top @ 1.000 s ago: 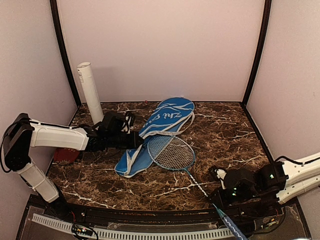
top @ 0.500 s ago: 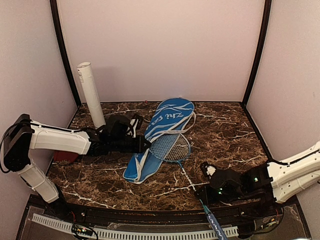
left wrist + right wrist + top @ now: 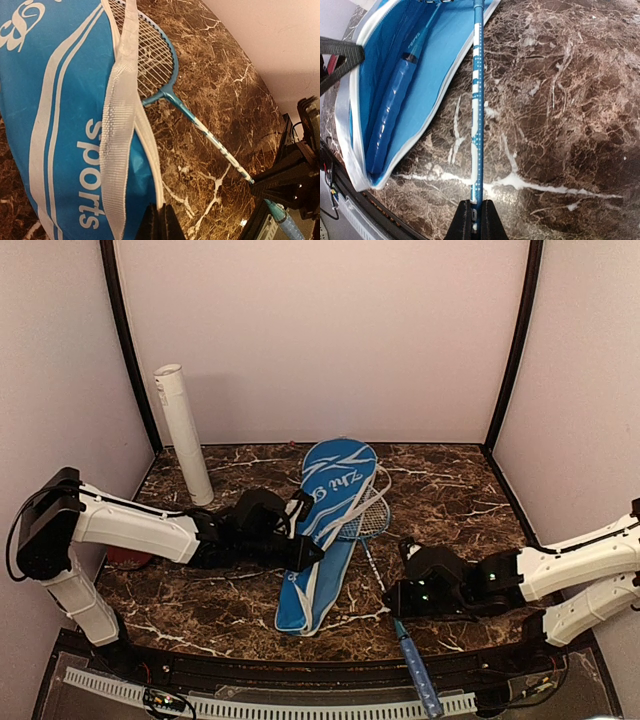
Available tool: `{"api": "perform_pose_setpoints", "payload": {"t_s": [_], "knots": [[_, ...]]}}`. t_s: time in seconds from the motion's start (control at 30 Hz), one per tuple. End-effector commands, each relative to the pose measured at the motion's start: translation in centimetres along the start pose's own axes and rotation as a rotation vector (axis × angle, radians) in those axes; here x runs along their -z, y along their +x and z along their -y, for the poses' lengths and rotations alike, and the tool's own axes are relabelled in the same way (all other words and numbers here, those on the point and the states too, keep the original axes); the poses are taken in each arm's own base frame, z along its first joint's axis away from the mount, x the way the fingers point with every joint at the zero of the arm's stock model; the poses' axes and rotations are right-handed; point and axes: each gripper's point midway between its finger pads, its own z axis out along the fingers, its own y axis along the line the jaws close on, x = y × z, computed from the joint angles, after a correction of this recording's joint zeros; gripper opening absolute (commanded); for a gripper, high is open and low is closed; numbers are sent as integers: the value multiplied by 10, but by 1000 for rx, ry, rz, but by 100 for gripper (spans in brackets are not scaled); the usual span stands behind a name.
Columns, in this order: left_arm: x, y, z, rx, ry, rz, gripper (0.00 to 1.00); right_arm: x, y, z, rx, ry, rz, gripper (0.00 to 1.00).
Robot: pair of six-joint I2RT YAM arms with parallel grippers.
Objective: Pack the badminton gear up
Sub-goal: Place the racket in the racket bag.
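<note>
Left pincer point(image 3: 160, 224): I see it pinching the cover point(image 3: 55, 125) by its white edge.
Right pincer point(image 3: 473, 218): pinching the racket point(image 3: 478, 100) shaft.
Cover: open, another racket point(image 3: 392, 115) inside.

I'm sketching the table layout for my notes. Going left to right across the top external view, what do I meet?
Red object → white tube → blue cover → right tool, gripping the racket.
</note>
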Motion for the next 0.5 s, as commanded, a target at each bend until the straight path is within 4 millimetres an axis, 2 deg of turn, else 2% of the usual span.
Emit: {"api": "perform_pose_setpoints", "payload": {"t_s": [0.0, 0.33, 0.47], "knots": [[-1, -11, 31, -52, 97, 26, 0, -7, -42, -26, -3, -64, 114, 0], [-9, 13, 47, -85, 173, -34, 0, -40, -78, -47, -12, -102, 156, 0], [-13, 24, 53, -100, 196, -63, 0, -54, -87, -52, -22, -92, 162, 0]]}}
